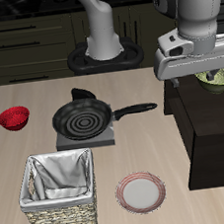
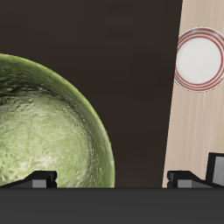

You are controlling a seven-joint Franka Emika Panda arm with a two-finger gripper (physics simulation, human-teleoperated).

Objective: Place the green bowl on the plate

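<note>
Hovering at the frame's upper right, your gripper (image 1: pixel 200 70) hangs over the bowl (image 1: pixel 219 79), fingers (image 2: pixel 39 180) spread; the plate (image 1: pixel 141 192) lies bottom centre.

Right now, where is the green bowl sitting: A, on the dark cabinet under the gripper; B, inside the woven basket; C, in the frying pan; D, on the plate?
A: the green bowl rests on the dark cabinet beneath the gripper, while the plate lies bare on the table.

Bare table rings the plate (image 1: pixel 141 192) (basket (image 1: pixel 59 192) near).
</note>
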